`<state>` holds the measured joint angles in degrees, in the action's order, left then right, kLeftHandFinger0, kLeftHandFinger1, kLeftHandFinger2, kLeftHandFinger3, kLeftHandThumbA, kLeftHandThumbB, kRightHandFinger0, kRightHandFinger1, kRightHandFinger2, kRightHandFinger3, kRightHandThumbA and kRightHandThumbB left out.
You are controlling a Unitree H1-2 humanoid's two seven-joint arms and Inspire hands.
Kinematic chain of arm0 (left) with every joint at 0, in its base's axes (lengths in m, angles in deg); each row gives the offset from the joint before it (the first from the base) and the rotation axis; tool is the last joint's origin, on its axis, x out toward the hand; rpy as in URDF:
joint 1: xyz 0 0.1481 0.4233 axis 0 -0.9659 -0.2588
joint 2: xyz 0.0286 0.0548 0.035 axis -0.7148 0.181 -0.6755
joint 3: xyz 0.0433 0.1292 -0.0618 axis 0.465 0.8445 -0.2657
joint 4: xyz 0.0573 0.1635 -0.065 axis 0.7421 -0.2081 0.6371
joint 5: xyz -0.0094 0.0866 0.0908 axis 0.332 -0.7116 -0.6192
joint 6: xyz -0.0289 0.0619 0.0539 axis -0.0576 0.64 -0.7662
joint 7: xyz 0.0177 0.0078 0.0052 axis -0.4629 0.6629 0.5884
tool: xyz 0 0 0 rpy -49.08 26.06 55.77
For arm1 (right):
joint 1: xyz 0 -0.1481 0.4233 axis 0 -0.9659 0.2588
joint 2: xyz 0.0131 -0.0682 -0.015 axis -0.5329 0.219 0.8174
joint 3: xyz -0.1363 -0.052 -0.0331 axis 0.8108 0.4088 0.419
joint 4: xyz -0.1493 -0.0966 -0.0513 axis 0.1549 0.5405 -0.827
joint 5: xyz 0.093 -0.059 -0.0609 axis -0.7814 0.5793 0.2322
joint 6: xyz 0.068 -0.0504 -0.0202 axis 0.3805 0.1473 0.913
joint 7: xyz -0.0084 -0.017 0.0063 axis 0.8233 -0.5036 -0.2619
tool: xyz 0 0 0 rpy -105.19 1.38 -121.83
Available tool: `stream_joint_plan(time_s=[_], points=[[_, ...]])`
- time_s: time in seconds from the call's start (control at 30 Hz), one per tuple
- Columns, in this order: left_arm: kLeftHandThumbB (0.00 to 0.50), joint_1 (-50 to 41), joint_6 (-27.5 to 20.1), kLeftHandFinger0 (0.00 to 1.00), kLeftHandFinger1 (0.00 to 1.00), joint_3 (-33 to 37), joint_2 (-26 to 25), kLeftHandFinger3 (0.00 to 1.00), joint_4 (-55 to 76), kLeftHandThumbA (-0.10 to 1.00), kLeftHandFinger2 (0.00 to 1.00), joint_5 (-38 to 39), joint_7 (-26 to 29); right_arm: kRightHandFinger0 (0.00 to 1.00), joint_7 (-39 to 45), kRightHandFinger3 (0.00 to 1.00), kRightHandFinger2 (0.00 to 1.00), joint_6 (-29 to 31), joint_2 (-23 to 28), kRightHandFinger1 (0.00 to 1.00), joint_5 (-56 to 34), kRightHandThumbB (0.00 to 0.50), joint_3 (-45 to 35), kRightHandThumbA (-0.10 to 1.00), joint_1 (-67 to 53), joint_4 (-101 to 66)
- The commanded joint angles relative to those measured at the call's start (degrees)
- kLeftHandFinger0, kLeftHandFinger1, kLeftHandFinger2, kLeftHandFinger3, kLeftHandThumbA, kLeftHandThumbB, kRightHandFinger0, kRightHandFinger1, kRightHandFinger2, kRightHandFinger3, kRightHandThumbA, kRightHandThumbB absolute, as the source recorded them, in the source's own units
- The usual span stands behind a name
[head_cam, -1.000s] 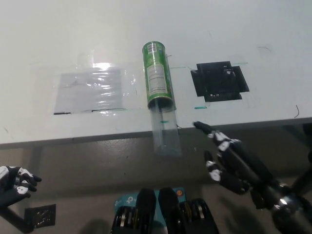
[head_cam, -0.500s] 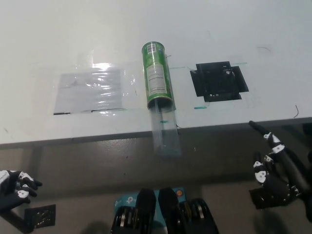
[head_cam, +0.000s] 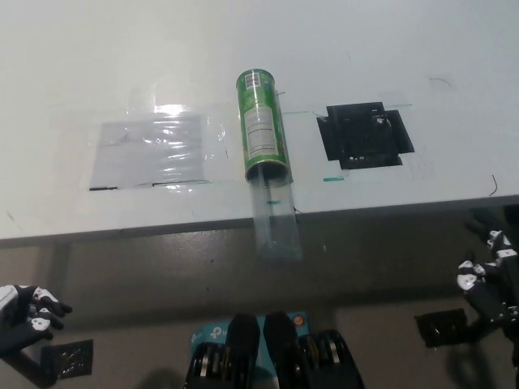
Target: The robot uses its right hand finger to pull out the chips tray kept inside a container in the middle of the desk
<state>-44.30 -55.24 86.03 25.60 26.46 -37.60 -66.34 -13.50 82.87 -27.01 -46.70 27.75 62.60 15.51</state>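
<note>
Head view, progress: clear tray (head_cam: 276, 223) already drawn well out of the green container (head_cam: 263, 126); little seems left
Tray look: transparent, no chips visible, overhanging the desk (head_cam: 73, 49) edge
Right hand (head_cam: 489, 275): lower right, fingers spread, holding nothing
Left hand (head_cam: 24, 308): lower left, grip unclear

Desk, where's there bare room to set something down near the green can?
The desk is bare all along its far side, and on the strip between the green can and the black patch. Left of the can, a clear plastic sheet covers the surface. The clear tray sticks out over the near edge there.
</note>
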Motion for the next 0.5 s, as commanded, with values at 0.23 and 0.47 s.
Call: stream_joint_plan(time_s=[0.23,0.47], points=[[0.000,-0.65,0.37,0.52,0.52,-1.47,-0.21,0.78,1.82,-0.10,0.60,-0.42,1.64,0.00,-2.87,0.69,0.46,-9.04,-2.68,0.00,-9.93,0.228,-4.01,-0.10,3.61,0.86],[0.000,-0.81,0.37,0.49,0.50,-2.10,0.57,0.75,1.67,-0.10,0.58,0.03,1.48,0.00,-3.18,0.62,0.40,-11.29,-1.91,0.00,-9.16,0.188,-2.61,-0.10,3.99,0.30]])
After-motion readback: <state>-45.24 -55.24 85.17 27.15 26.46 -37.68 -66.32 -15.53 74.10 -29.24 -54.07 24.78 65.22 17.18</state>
